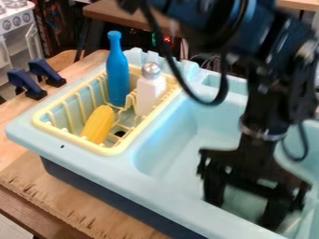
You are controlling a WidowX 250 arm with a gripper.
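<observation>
The black gripper (244,209) hangs over the front right of the large sink basin, its two fingers spread apart with nothing held between them. To its left, a yellow wire rack (114,151) sits in the smaller basin. A blue bottle (117,70) stands upright at the rack's back, and a white shaker (149,91) with a silver top stands just right of it. At the front of the rack, a yellow corn cob (98,124) leans at a tilt. Beneath the gripper, the basin floor is partly hidden by the fingers.
The light blue sink (124,170) rests on a wooden table (74,198). Two dark blue clamps (26,84) sit on the table at the left. A white toy stove (16,18) stands behind at the upper left. A black cable loops below the arm.
</observation>
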